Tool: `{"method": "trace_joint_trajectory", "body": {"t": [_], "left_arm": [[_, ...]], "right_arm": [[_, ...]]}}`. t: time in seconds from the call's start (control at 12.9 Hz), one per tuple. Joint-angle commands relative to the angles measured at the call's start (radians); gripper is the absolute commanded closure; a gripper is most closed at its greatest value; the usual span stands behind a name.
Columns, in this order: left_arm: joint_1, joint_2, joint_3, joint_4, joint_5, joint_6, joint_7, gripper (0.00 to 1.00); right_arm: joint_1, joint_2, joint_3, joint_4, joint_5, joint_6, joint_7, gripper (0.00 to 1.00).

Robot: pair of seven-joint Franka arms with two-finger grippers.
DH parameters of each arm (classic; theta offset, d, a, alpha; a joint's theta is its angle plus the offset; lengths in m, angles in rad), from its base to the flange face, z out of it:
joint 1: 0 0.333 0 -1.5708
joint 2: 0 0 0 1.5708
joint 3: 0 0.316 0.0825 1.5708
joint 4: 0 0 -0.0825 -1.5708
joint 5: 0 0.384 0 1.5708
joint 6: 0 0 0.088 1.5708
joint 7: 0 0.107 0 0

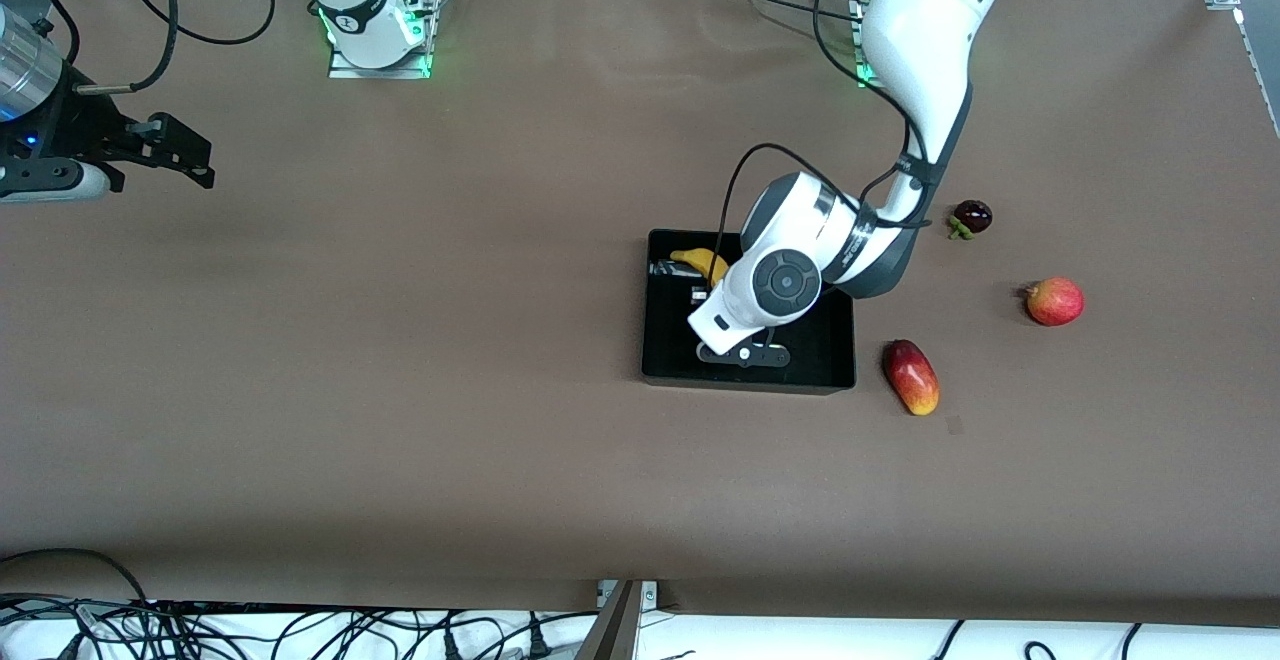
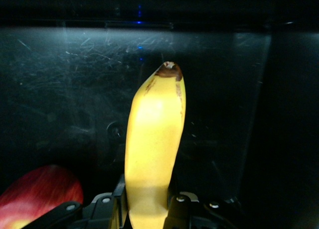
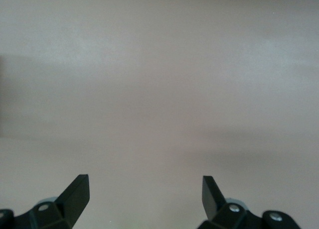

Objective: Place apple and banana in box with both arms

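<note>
Banana (image 2: 153, 139), curved, yellow, dark-tipped: clamped at one end in left hand (image 2: 149, 209), low inside shallow black plastic box (image 1: 830, 350), beside a red fruit (image 2: 40, 194). Soft, light, bruises easily; best gripped mid-body. Right hand (image 3: 145, 194) waiting wide open, empty, over desk (image 1: 400, 390).

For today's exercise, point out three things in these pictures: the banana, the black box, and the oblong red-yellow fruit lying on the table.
banana (image 2: 154, 139): left wrist view, on the middle of its yellow body.
box (image 1: 745, 378): front view, on the wall nearest the camera.
oblong red-yellow fruit (image 1: 911, 377): front view, on the middle of its skin.
</note>
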Motion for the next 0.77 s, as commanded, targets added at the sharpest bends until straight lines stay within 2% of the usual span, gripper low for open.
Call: {"method": "trace_joint_trajectory", "body": {"t": [0.0,0.08,0.31,0.46,0.7], "left_arm": [[-0.004,0.027,0.010,0.018,-0.013,0.006,0.002,0.63],[-0.004,0.035,0.010,0.018,-0.016,0.007,-0.005,0.01],[0.018,-0.007,0.010,0.021,-0.019,-0.020,-0.011,0.00],[0.048,-0.079,0.031,0.034,-0.014,-0.132,-0.007,0.00],[0.188,-0.245,0.045,0.036,0.036,-0.346,0.005,0.00]], "right_arm": [[-0.007,0.006,0.003,0.019,0.015,-0.008,0.006,0.00],[-0.007,0.006,0.003,0.019,0.015,-0.008,0.006,0.00],[-0.007,0.006,0.003,0.019,0.015,-0.010,0.006,0.00],[-0.007,0.006,0.003,0.019,0.015,-0.008,0.006,0.00],[-0.007,0.006,0.003,0.019,0.015,-0.010,0.006,0.00]]}}
